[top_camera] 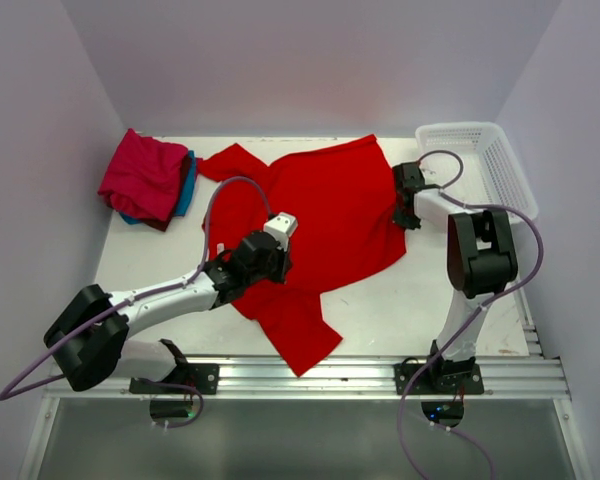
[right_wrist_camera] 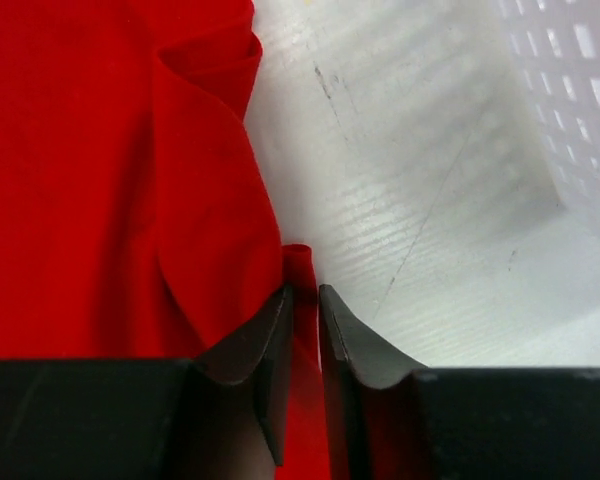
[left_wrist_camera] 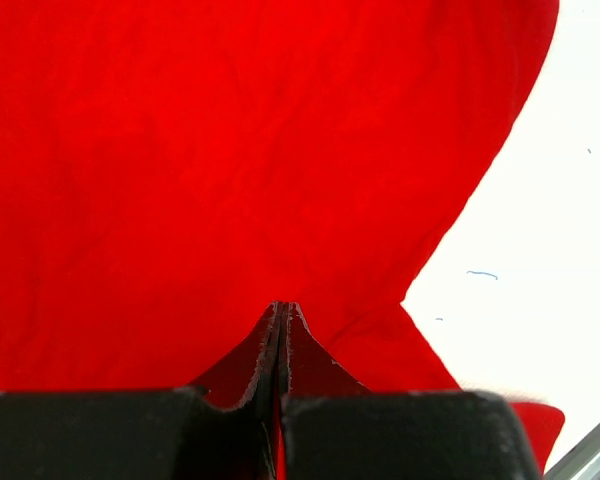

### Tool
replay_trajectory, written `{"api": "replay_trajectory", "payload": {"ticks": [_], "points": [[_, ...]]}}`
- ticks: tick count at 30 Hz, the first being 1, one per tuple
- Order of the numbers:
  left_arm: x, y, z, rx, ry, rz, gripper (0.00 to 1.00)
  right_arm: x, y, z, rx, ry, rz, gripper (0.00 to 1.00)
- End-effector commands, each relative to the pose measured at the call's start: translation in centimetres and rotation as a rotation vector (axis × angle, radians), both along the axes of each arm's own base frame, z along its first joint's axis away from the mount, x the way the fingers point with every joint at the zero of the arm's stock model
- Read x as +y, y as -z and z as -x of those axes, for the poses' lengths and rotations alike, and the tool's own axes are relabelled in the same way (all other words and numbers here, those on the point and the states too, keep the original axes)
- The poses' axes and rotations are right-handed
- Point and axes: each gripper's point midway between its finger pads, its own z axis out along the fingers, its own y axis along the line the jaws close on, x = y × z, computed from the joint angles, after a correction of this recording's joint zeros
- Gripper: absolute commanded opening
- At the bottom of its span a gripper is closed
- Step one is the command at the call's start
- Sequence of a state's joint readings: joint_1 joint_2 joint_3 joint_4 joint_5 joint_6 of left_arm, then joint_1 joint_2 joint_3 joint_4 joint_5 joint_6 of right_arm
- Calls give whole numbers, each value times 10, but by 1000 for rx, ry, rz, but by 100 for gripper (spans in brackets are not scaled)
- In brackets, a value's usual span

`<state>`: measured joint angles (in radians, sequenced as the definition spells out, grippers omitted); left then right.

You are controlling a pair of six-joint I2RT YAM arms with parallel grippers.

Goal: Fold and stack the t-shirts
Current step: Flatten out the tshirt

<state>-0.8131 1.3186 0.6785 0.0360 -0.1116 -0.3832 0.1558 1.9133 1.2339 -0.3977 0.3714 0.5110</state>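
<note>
The large bright red t-shirt (top_camera: 325,215) lies spread and rumpled across the middle of the table. My left gripper (top_camera: 270,262) sits at its near-left part, jaws pressed together and empty above the red cloth in the left wrist view (left_wrist_camera: 280,310). My right gripper (top_camera: 408,200) is at the shirt's right edge, shut on a fold of the red t-shirt (right_wrist_camera: 305,290). A crimson-pink t-shirt (top_camera: 143,176) lies folded at the back left on top of a teal-blue t-shirt (top_camera: 185,188).
A white plastic mesh basket (top_camera: 495,165) stands at the back right, close to my right arm; its wall shows in the right wrist view (right_wrist_camera: 570,100). Walls enclose the table on three sides. A metal rail (top_camera: 310,375) runs along the near edge.
</note>
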Motion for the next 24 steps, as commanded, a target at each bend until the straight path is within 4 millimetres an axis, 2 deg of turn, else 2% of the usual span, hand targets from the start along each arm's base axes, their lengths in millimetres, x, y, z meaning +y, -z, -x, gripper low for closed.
{"api": "replay_trajectory", "payload": {"ticks": [1,4,6,10,15,17,18,20,21,24], "points": [[-4,-5,0,-14,1,28,0,-3,6,-10,21,1,4,15],[-3,-6,1,-16,1,32,0,-1,9,-18,33,-10,-1,11],[-1,-8,1,-20,-3,33,0,-2,7,-21,34,-7,6,0],[2,-8,3,-24,-9,34,0,-6,5,-18,36,7,23,0],[1,-9,4,-22,-2,44,0,-23,-19,5,5,80,86,0],[-1,-9,4,-23,2,46,0,-29,-23,22,24,100,105,0],[-1,-9,3,-24,2,47,0,-30,-34,26,2,107,105,0],[-3,-9,3,-22,7,45,0,-34,-37,45,30,109,123,0],[-4,-9,3,-22,9,45,0,-34,-47,50,15,109,124,0],[-6,-11,2,-27,16,51,0,-40,-53,71,47,108,161,0]]}}
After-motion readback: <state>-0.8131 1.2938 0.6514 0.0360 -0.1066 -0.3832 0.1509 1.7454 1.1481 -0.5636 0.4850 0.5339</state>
